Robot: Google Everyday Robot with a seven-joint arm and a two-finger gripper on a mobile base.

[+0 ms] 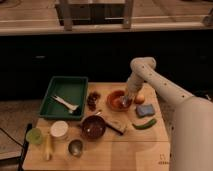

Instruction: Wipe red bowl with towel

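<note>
The red bowl [116, 101] sits toward the back right of the table [105, 156], between a cluster of dark red pieces [93, 99] and a small orange thing [140, 98]. The gripper [127, 98] reaches down into the bowl at its right side; how its jaws stand I cannot tell. A blue sponge [145, 110] lies near the bowl, and a green tray [52, 95] sits well apart from it.

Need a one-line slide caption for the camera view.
Robot's pincer over the red bowl on a cluttered wooden table, green tray nearby.
</note>
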